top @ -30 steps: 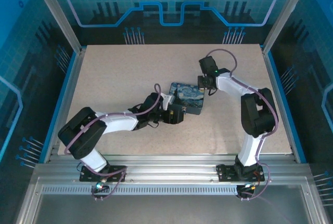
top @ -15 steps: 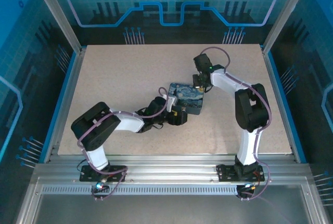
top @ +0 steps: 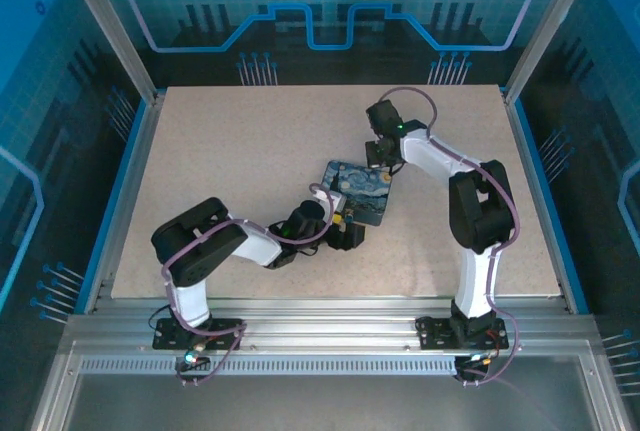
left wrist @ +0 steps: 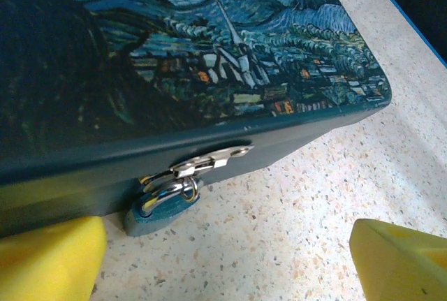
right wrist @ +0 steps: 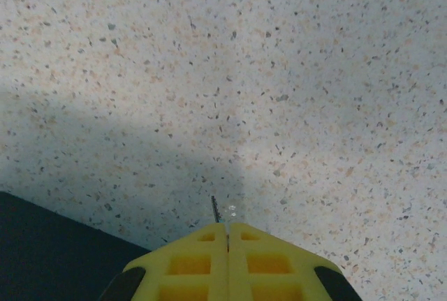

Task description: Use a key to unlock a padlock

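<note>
1. On the side wall of the tin box (left wrist: 209, 70) facing the arms' bases, the padlock (left wrist: 162, 203) hung from a silver hasp (left wrist: 209, 161). Its body appeared to touch the table (left wrist: 314, 196).
2. The left gripper (left wrist: 223, 262) stood with its jaws spread wide and empty, one yellow finger (left wrist: 49, 259) on either side of the lock. We judged that this pose framed the padlock so that it could be steadied.
3. The right gripper (right wrist: 227, 241) was clamped on the key (right wrist: 216, 210). The key's thin dark tip projected past the fingertips, so the blade could lead into a keyway.
4. Seen from above, the right gripper hovered at the box's far corner, well apart from the padlock. We judged that the key was not yet inserted, and the shackle appeared closed.
</note>
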{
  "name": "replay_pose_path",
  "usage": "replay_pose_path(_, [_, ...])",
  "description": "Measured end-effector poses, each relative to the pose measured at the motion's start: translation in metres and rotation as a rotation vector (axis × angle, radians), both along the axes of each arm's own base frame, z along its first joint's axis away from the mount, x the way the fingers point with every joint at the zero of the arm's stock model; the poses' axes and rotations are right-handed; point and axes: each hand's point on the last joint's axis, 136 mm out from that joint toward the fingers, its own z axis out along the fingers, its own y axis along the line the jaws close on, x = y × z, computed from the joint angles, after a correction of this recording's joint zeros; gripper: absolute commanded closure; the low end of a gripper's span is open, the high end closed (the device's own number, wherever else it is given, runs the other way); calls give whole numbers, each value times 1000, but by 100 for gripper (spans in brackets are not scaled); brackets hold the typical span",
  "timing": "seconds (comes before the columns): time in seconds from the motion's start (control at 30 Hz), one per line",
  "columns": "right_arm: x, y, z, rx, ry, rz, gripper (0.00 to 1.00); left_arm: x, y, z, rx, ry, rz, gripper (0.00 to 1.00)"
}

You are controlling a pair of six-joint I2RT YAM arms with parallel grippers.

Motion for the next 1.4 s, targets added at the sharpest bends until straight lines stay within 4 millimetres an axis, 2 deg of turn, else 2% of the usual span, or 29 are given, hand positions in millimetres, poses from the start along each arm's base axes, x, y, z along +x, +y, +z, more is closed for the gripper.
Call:
replay_pose_path(0.17, [-2,-9,8,-7,-2,-29,100,1,0,1,-5,-14,0,8])
replay_pose_path(0.37, [-8,-43,26,-47,-28,-117,100,1,-1,3,-2,-31,-11,8])
replay_pose_path(0.47, [-18,-58,22,-65,-16,-157,100,1,-1,1,0,-30,-13,8])
replay_pose_path(0.6, [-34,-67,2,-83,38,-178,100,1,-2,-2,2,-31,-14,7])
replay_pose_path(0.7, [-44,-64,-10,-82,69,-171,100,2,-3,-2,-2,-33,-16,6])
replay_pose_path(0.87, [-43,-48,-9,-71,52,-143,100,5,-8,-1,-12,-37,-23,6])
replay_pose_path(1.03, [-40,-46,-9,-61,40,-147,100,6,-11,0,-25,-45,-30,7])
replay_pose_path(1.27, [-38,-44,-9,-54,31,-155,100,9,-13,1,-62,-54,-55,17])
replay_pose_path(1.4, [-37,-44,-9,-57,28,-158,100,9,-11,2,-100,-51,-70,20])
